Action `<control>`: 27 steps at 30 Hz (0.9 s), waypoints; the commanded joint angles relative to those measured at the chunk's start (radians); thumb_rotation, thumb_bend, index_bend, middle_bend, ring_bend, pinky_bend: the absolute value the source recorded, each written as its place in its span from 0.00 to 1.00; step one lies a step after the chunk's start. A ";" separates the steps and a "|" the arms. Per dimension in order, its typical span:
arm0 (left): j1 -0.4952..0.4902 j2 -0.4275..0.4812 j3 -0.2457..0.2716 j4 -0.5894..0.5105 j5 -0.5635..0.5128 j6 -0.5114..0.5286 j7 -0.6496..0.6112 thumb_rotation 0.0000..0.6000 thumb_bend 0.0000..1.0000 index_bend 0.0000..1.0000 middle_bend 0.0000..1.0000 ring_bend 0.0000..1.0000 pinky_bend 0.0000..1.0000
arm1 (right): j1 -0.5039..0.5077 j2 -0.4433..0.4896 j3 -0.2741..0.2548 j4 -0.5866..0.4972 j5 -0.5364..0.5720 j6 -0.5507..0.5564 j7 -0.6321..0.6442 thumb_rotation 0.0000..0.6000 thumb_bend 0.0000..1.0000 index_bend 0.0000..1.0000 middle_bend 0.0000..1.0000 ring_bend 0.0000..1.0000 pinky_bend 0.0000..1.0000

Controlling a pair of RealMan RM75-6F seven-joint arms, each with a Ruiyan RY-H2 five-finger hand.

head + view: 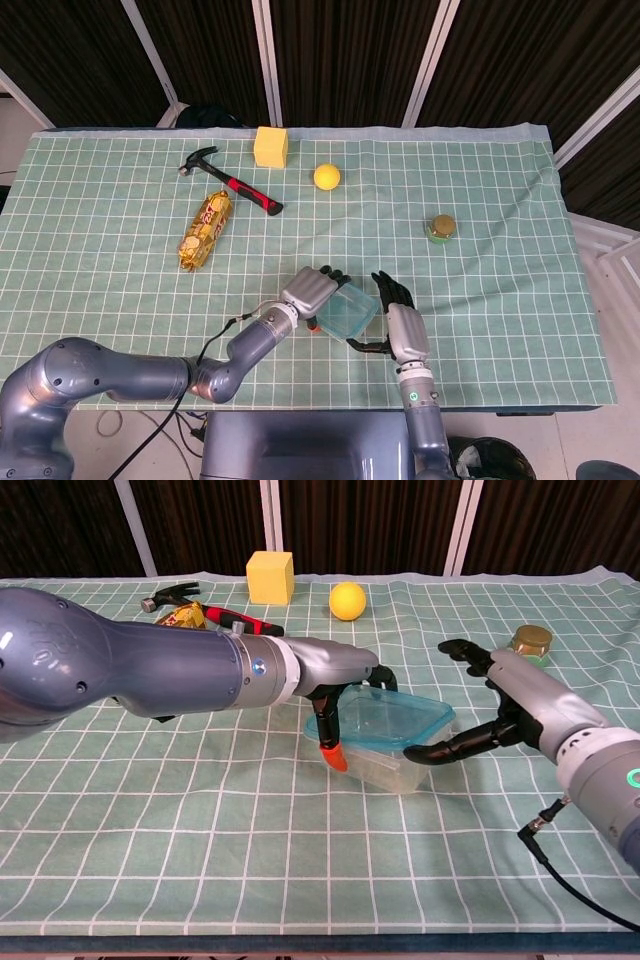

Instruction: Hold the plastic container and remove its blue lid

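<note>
Bracing the plastic container (385, 742) with my left hand (345, 685), fingers curled over its 9 o'clock edge, I bring my right hand (500, 705) in spread and empty at 3 o'clock, thumb reaching for the blue lid (383, 718). I should hook that rim and peel upward while pressing down. Nothing crowds us; the jar (440, 228) sits well apart at 1 o'clock.

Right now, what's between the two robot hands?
Only the plastic container with its blue lid, clearest in the chest view, between left robot hand and right robot hand.
</note>
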 commanded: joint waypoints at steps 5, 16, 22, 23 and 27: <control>-0.002 0.028 -0.005 -0.004 0.025 -0.040 -0.033 1.00 0.11 0.30 0.33 0.33 0.45 | 0.018 -0.020 -0.013 0.117 -0.092 -0.006 0.076 1.00 0.19 0.00 0.00 0.00 0.00; 0.005 0.037 0.001 -0.003 0.044 -0.016 -0.054 1.00 0.06 0.09 0.11 0.10 0.25 | 0.000 -0.006 -0.016 0.127 -0.112 0.002 0.121 1.00 0.27 0.39 0.03 0.00 0.00; 0.014 0.038 -0.001 -0.010 0.037 0.040 -0.042 1.00 0.00 0.00 0.00 0.00 0.12 | -0.007 0.004 -0.012 0.114 -0.113 0.003 0.137 1.00 0.40 0.55 0.09 0.00 0.00; 0.015 0.038 -0.001 -0.012 0.035 0.048 -0.039 1.00 0.00 0.00 0.00 0.00 0.12 | -0.008 0.004 -0.012 0.113 -0.112 0.003 0.138 1.00 0.43 0.57 0.09 0.00 0.00; 0.022 0.048 -0.002 -0.025 0.032 0.069 -0.029 1.00 0.00 0.00 0.00 0.00 0.12 | -0.012 0.004 -0.007 0.101 -0.101 0.001 0.141 1.00 0.50 0.63 0.09 0.00 0.00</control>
